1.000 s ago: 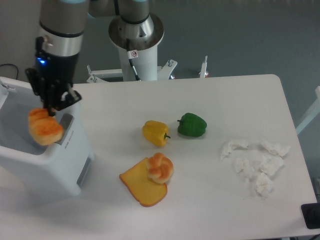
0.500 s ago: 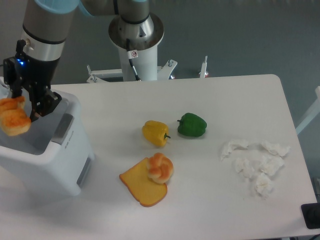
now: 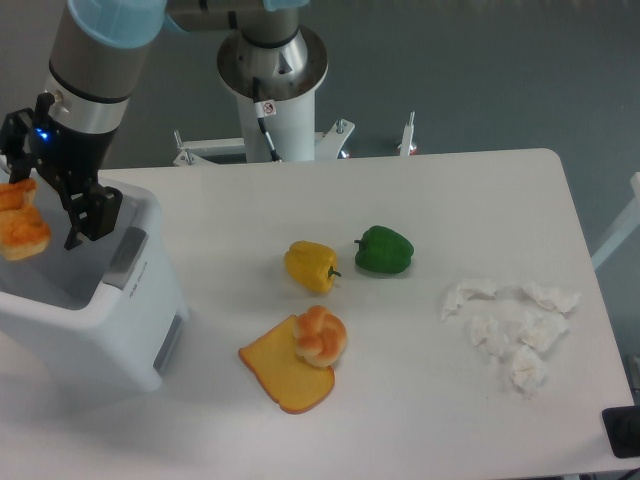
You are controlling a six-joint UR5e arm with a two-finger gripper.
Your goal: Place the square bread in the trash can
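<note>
Square bread [image 3: 20, 220] at far left frame edge, over the trash can [image 3: 120, 330] opening. Pincer [image 3: 50, 205] fingers spread apart beside it, contact unclear. Bin interior mostly hidden. Surface [image 3: 450, 200] right of bin: yellow pepper [image 3: 311, 266], green pepper [image 3: 384, 250].

Bun [image 3: 320, 337] on toast [image 3: 283, 372]; peppers [image 3: 312, 266]; tissues [image 3: 512, 326]

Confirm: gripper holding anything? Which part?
Cannot tell for sure. The bread hangs over the bin at the gripper, apparently touching one finger at its top; the other finger stands clear.
</note>
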